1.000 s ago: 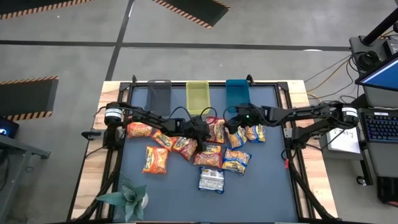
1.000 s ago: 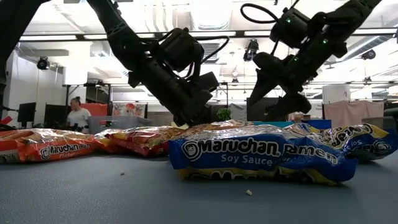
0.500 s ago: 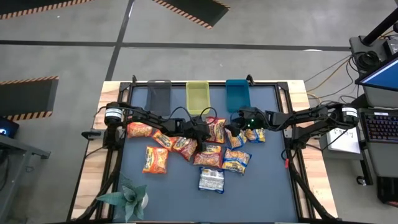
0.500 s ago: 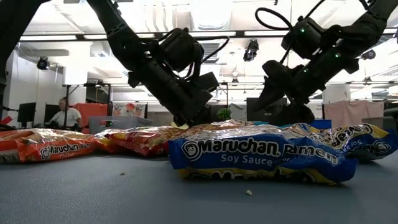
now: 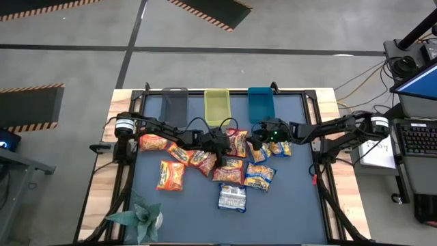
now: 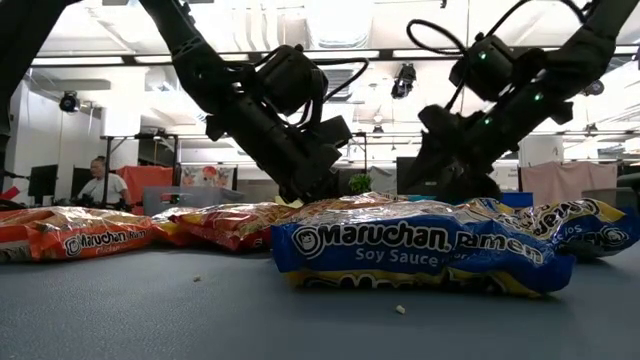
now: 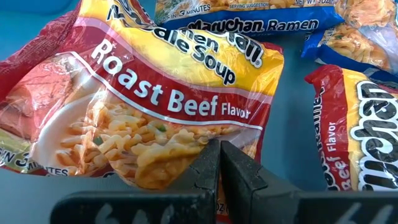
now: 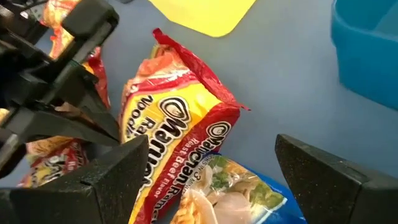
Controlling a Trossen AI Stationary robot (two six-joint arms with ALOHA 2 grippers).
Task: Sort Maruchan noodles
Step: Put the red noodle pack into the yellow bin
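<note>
Red Roast Beef packet (image 7: 161, 106) against tips of shut, empty left gripper (image 7: 219, 163)

Non-task items, as seen:

- Grey bin (image 5: 175, 103), yellow bin (image 5: 218, 106), blue bin (image 5: 260, 102): side by side along far edge of table, yellow btwn the other two.
- Green leafy plant (image 5: 138, 216): near-left corner of blue mat (image 5: 287, 205).
- Wooden tabletop (image 5: 100, 184): bare strips either side of mat.
- Laptop (image 5: 418, 85) w/ keyboard (image 5: 416, 139): right of table.
- Hazard-striped floor mats (image 5: 31, 107): left of table, another beyond it.
- Person (image 6: 99, 186): seated in room bkgd, low view, by monitors (image 6: 43, 181).
</note>
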